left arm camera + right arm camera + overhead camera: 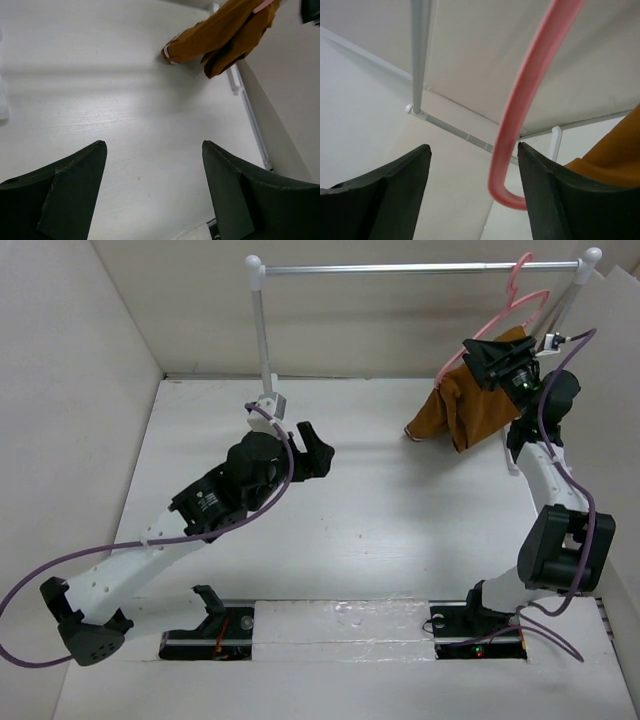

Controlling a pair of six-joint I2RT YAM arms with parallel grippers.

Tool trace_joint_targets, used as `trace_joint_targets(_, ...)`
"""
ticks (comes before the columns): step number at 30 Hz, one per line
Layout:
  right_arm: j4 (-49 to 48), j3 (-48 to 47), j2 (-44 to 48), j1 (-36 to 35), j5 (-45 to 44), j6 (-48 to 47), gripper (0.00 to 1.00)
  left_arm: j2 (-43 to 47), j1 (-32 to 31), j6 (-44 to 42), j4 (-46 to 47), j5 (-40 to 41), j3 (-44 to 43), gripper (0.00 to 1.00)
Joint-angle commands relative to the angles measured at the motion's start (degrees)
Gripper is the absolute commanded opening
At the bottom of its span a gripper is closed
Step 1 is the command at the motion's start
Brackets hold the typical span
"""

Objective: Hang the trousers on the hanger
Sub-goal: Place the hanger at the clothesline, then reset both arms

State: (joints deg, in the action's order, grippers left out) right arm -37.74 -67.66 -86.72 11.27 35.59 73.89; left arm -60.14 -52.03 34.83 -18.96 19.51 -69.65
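The rust-brown trousers (465,410) hang draped over the pink hanger (522,295), whose hook sits on the rail at the far right. One trouser end reaches down to the table. My right gripper (500,358) is raised beside the hanger's lower corner and stands open. In the right wrist view the hanger (520,115) curves down between the jaws, close to the right finger, with a strip of the trousers (615,155) at the right edge. My left gripper (318,452) is open over bare table at mid-left. Its wrist view shows the trousers (220,35) far ahead.
The silver-and-white clothes rail (400,269) spans the back, with one post (265,340) right behind the left gripper. The enclosure's walls close in on the left, the back and the right. Both arm bases sit at the near edge.
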Motion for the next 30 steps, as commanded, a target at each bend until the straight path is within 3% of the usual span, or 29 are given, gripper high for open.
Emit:
trace_joint_targets(1, -1.4, -1.0, 4.6, 2.2, 2.2, -6.2, 0.77, -2.1, 0.1, -0.1, 2.9, -0.8, 3.1, 0.74)
trace_joint_targets(3, 1.4, -1.9, 5.0, 3.6, 4.5, -8.6, 0.82, -3.1, 0.1, 0.1, 3.1, -1.7, 3.7, 0.74)
trace_joint_targets(4, 4.9, -2.8, 5.8, 3.6, 4.8, -11.5, 0.75, -3.6, 0.1, 0.2, 3.1, -1.8, 3.7, 0.74)
trace_joint_targets(5, 6.7, -3.2, 6.4, 4.4, 5.2, -13.0, 0.99, -3.9, 0.1, 0.2, 3.2, -2.2, 3.2, 0.75)
trace_joint_targets(10, 20.1, -6.8, 11.2, 7.2, 5.3, -26.5, 1.00, -4.5, 4.7, -0.1, 3.7, -6.6, 0.0, 0.77)
trace_joint_targets(12, 32.3, -11.8, 13.7, 8.7, 4.7, -37.1, 1.00, -6.0, 10.1, 0.7, 3.8, -13.4, -1.8, 0.79)
trace_joint_targets(15, 37.4, -11.9, 17.8, 8.7, 3.7, -41.3, 1.00, -6.9, 14.3, 2.3, 5.2, -19.1, -1.2, 0.78)
trace_joint_targets(17, 39.9, -7.7, 24.0, 7.8, 2.7, -45.8, 1.00, -6.7, 15.6, 2.9, 6.6, -22.8, 0.2, 0.78)
trace_joint_targets(21, 43.7, 2.6, 35.5, 4.7, 3.0, -50.9, 1.00, -4.4, 15.6, 2.1, 6.3, -20.7, 2.1, 0.78)
trace_joint_targets(23, 48.8, 7.5, 42.1, -1.9, 0.6, -55.5, 1.00, -1.5, 15.6, 1.2, 5.8, -20.1, 3.6, 0.78)
trace_joint_targets(30, 61.4, 19.7, 56.7, -9.6, -3.6, -58.4, 1.00, 2.5, 15.6, 1.5, 4.5, -17.5, 10.6, 0.78)
